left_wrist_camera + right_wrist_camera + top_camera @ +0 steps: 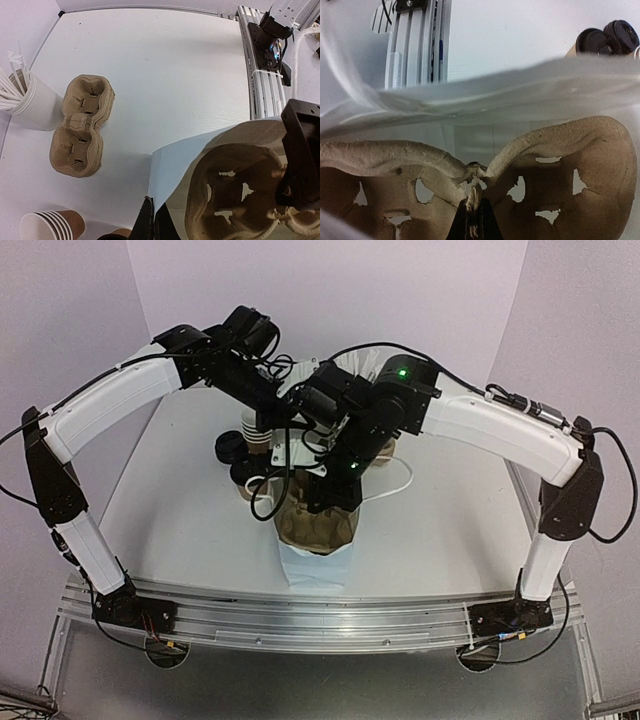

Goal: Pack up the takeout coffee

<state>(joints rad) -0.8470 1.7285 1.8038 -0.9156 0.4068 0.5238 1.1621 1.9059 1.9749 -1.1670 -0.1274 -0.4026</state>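
Observation:
A white paper bag (315, 565) sits mid-table with a brown pulp cup carrier (315, 530) partly inside it. My left gripper (152, 202) is shut on the bag's edge (175, 165), holding that side up. Inside the mouth, my right gripper (476, 197) is shut on the carrier's middle ridge (485, 172), with the bag wall (495, 90) arching over it. The takeout coffee (587, 44), a brown cup with a black lid, stands outside the bag to its left (245, 480), apart from both grippers. Both arms hide much of the bag from above.
A stack of spare carriers (80, 125) and a white cup of stirrers (30, 102) stand on the table. Nested paper cups (50, 225) and black lids (232, 448) sit by the coffee. The aluminium rail (265, 85) runs along the near edge.

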